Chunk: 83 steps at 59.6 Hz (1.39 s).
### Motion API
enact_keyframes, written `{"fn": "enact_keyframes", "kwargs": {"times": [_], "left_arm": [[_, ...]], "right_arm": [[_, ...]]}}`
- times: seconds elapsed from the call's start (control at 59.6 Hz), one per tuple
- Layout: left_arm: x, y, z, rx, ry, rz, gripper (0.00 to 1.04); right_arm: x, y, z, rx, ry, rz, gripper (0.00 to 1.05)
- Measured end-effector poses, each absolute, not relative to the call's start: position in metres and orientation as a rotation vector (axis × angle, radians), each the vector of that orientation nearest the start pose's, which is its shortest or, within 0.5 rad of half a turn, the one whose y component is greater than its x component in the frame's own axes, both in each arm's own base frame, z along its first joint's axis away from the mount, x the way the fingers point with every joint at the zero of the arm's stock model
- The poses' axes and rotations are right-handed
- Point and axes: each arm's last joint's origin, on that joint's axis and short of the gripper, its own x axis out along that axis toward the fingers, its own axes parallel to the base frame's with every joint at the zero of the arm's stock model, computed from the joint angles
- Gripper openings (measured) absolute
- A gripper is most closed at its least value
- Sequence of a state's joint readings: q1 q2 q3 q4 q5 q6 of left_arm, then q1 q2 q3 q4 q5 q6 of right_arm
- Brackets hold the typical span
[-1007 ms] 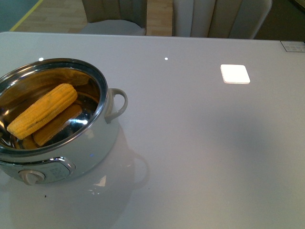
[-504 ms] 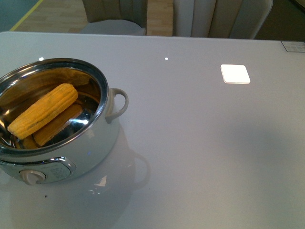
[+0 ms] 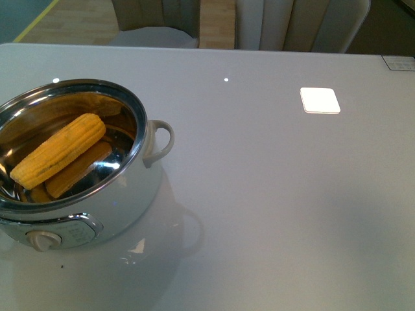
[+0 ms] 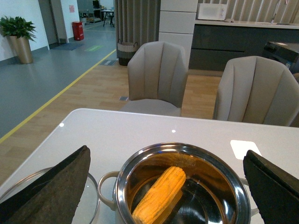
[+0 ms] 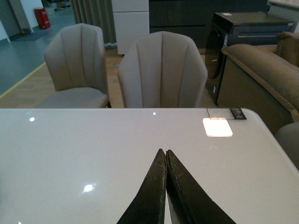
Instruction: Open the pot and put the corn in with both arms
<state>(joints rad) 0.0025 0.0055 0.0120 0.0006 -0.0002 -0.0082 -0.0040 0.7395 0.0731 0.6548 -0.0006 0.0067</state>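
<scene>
Pot [image 3: 71,162] at near left corner of table [image 3: 272,194], lid off, steel interior exposed. Corn [image 3: 58,150] lying inside pot, leaning on inner wall, long axis running diagonally from near-left rim up toward far-right rim. Dial [image 3: 40,240] facing near edge; side handle [image 3: 160,142] pointing toward table centre.

Left gripper [image 4: 168,186] hanging over pot, fingers [image 4: 51,186] spread wide to either side of rim, nothing between them. Corn [image 4: 159,193] directly below and between jaws in left wrist view. Glass lid [image 4: 56,196] partly visible beside pot, toward left edge.

Right gripper [image 5: 166,186] pressed fully together, holding nothing, over bare table well right of pot; pot absent from right wrist view.

Judgement: both task steps appear complete. Left arm clearly nearer pot. Remaining move probably retreat only; main risk is clipping rim.
</scene>
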Motion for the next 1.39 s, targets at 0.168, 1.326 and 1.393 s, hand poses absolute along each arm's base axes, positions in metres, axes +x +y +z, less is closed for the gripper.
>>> {"fn": "enact_keyframes", "kwargs": {"times": [0.168, 1.326, 1.393], "left_arm": [[0.097, 0.000, 0.167, -0.009, -0.007, 0.003, 0.98], [0.097, 0.000, 0.167, -0.008, -0.007, 0.003, 0.98], [0.097, 0.000, 0.167, -0.008, -0.007, 0.003, 0.98]], "right_arm": [[0.142, -0.001, 0.170, 0.006, -0.005, -0.003, 0.02], [0.102, 0.000, 0.168, 0.006, 0.016, -0.002, 0.02], [0.098, 0.000, 0.169, 0.006, -0.005, -0.003, 0.02]]}}
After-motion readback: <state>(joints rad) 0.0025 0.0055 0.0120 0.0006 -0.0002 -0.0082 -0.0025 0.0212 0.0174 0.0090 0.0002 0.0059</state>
